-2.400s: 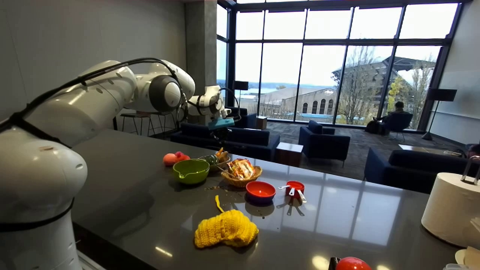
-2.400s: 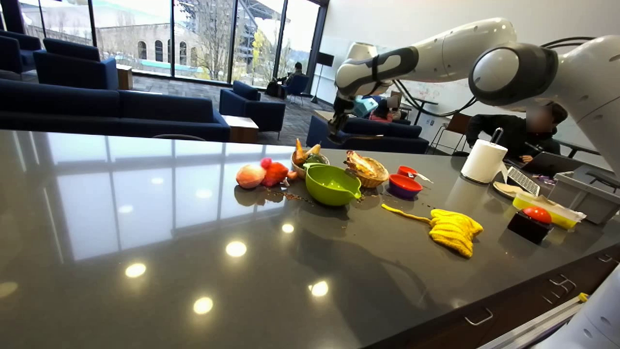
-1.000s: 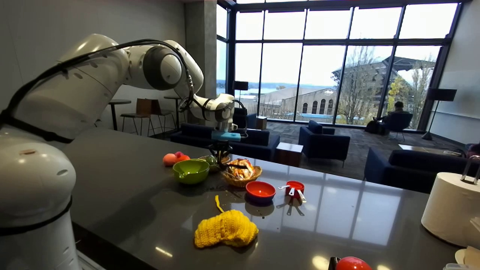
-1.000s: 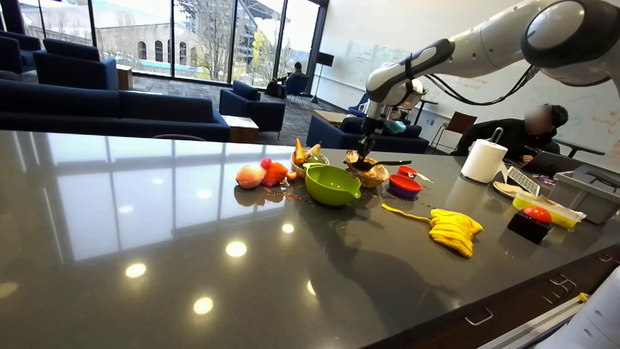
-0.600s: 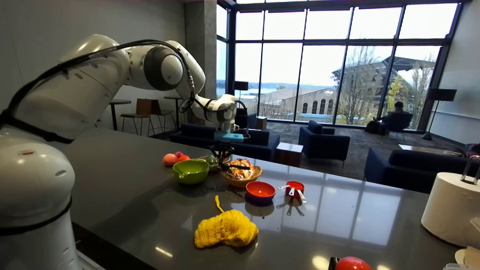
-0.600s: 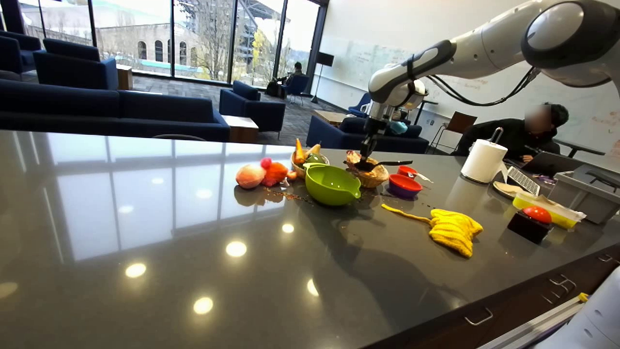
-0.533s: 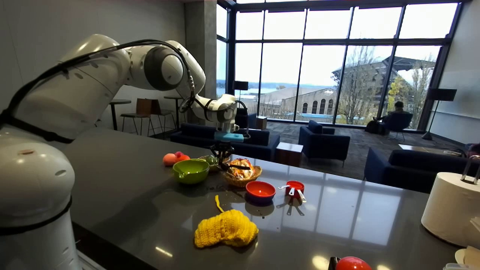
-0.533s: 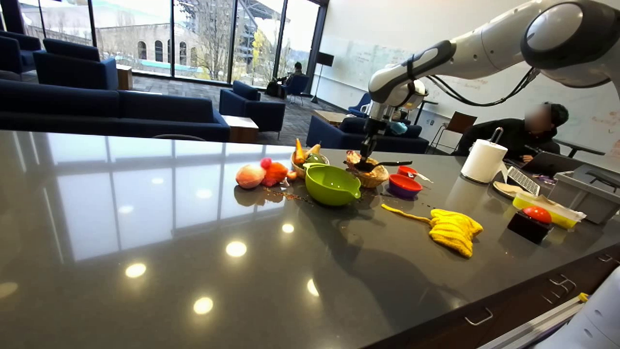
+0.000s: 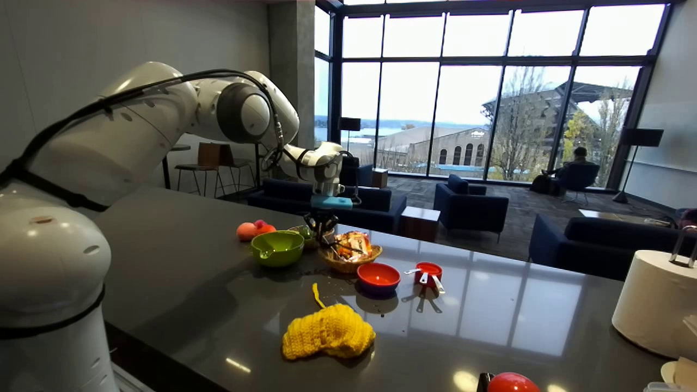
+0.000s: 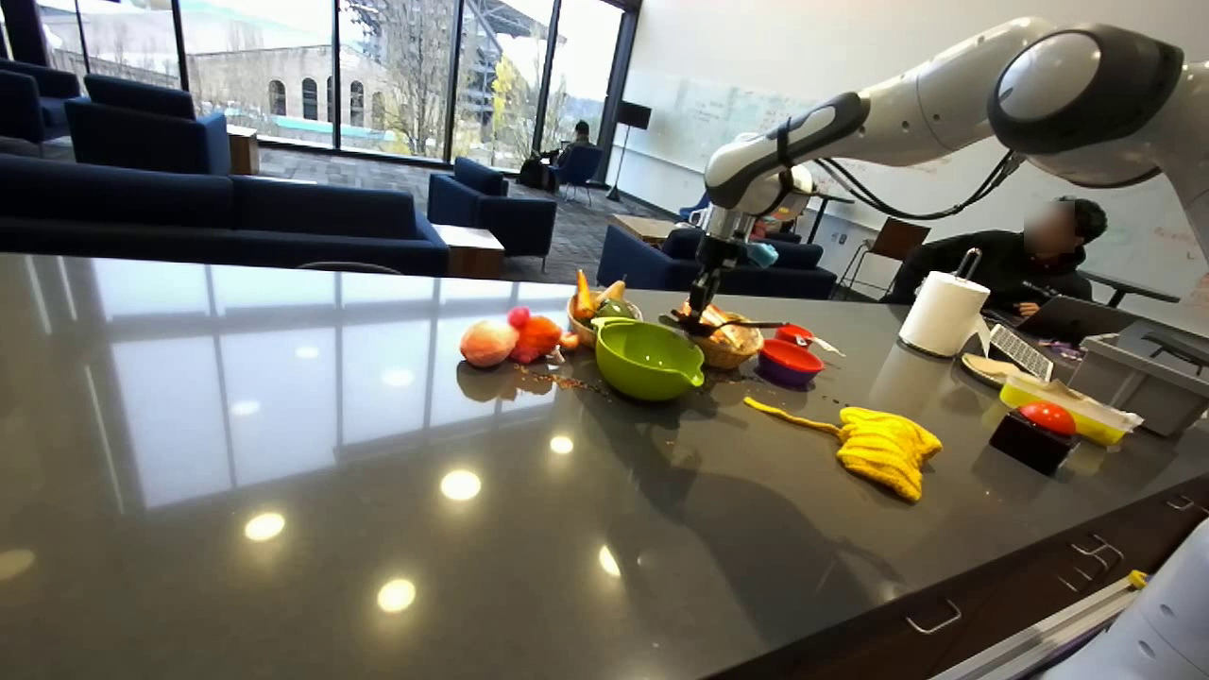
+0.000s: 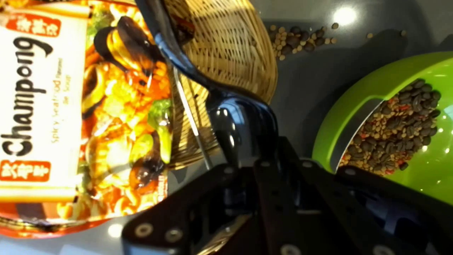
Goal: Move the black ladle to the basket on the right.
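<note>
Gripper point(image 10: 698, 315) holds black ladle point(image 10: 756, 324) — over woven basket point(image 10: 733, 357); green bowl point(image 10: 642, 374) near.

Both exterior views, set back, face the far edge of the glossy dark-grey desk point(image 10: 302, 604) obliquely from opposite flanks of the white jointed arm point(image 9: 141, 120); wrist view, close above, steeply downward. All share the shallow tan woven basket point(image 11: 244, 53) and round green bowl point(image 10: 647, 375).

The bent arm point(image 10: 921, 106) points its clamped gripper point(image 10: 697, 315) downward.
</note>
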`<state>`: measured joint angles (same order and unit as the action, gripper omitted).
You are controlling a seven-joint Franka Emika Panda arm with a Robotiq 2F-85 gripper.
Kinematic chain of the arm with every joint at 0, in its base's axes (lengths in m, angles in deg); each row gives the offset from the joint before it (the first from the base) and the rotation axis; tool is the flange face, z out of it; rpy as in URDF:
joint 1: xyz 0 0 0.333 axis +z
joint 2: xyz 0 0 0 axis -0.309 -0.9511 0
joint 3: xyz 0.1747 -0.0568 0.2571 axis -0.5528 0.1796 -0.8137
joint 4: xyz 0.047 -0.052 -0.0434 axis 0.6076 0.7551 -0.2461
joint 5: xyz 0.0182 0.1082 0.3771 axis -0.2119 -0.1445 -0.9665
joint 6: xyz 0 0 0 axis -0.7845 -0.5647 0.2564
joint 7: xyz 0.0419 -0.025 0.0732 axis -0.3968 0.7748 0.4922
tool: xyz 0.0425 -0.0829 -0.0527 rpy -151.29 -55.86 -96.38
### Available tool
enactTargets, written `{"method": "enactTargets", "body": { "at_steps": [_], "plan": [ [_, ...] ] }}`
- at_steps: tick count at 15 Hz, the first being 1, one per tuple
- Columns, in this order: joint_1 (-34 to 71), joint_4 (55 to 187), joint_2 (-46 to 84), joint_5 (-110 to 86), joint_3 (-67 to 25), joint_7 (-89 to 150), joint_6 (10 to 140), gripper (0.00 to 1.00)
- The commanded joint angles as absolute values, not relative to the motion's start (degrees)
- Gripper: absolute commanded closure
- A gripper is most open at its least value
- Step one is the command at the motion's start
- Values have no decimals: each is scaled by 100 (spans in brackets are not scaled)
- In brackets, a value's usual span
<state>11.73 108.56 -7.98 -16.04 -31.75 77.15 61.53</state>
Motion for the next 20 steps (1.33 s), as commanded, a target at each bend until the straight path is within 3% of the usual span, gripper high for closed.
{"method": "enactTargets", "body": {
  "at_steps": [1, 10, 20],
  "plan": [
    [1278, 10555, -925, -1431, -3038, 7511, 6269, 60],
    [1329, 10748, -581, -1123, -2809, 6668, 6680, 1],
    [1286, 11952, 6, -1222, -2545, 4924, 7295, 0]
  ]
}}
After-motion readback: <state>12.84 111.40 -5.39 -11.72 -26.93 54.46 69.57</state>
